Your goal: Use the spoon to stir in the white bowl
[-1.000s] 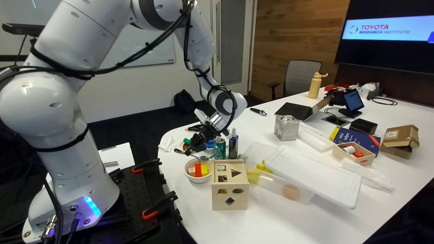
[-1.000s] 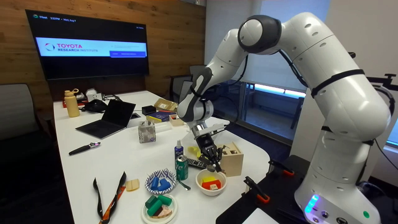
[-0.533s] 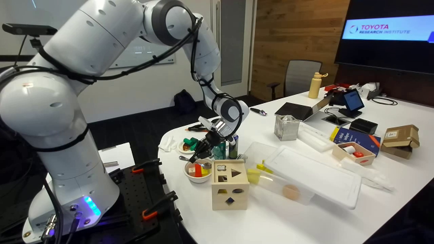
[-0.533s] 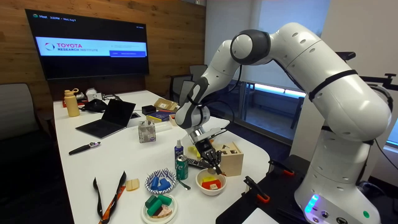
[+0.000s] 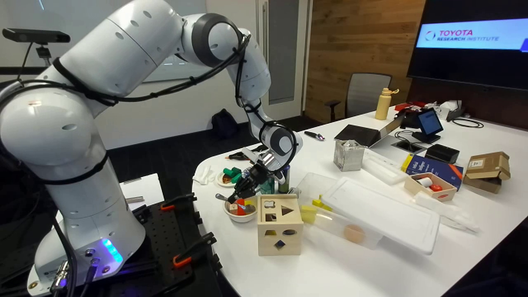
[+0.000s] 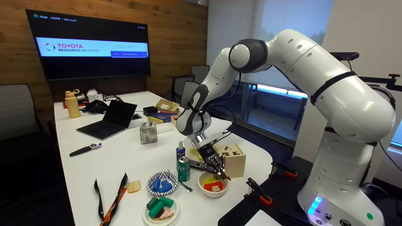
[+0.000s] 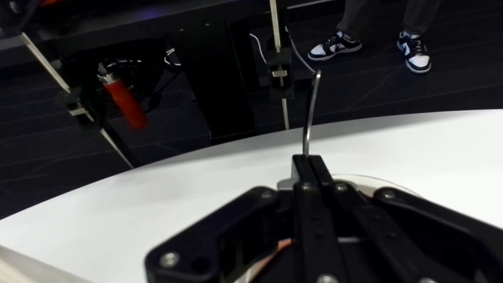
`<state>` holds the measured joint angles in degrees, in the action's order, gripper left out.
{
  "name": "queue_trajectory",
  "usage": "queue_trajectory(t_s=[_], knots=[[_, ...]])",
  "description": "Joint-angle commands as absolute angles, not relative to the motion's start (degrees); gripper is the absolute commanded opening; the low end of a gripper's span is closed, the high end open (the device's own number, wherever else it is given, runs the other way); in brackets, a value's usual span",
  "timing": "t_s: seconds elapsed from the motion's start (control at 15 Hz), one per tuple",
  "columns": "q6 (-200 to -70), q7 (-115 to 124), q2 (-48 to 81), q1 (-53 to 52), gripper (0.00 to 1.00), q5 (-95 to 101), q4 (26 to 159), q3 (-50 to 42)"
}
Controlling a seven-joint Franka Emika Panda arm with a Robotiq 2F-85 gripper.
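The white bowl [image 5: 241, 219] stands beside the wooden shape-sorter cube and also shows in an exterior view [image 6: 209, 194]. It holds red, yellow and plain wood blocks [image 6: 213, 185]. My gripper [image 5: 232, 199] is shut on the spoon [image 5: 248, 209] and is tilted over the bowl, also in an exterior view [image 6: 224, 176]. The spoon's head is low inside the bowl's rim by the blocks; whether it touches them I cannot tell. In the wrist view the spoon's handle [image 7: 310, 114] sticks out from the closed fingertips [image 7: 311, 159]. Part of the bowl's rim [image 7: 371, 182] shows behind the fingers.
The wooden cube [image 5: 280, 231] is close beside the bowl. A green can [image 6: 183, 169], a spray bottle [image 6: 180, 153] and a remote [image 6: 196, 164] stand or lie near. A patterned bowl [image 6: 172, 192] and a plate [image 6: 147, 221] hold blocks. A clear bin [image 5: 330, 222] lies beyond the cube.
My gripper has moved down toward the bowl with the spoon. The spoon's head has gone from above the bowl's far rim to inside the rim, by the blocks.
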<state>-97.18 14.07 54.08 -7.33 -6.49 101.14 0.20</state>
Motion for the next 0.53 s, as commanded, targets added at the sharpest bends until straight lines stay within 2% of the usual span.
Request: queue_trajectory(t_s=[0.0,0.47], knots=[[-93.6,14.3,57.7,-7.8,0.01,-5.4,97.1,0.3],[-96.4,7.3,58.1,-5.2,0.01,-7.8,96.9,2.9]])
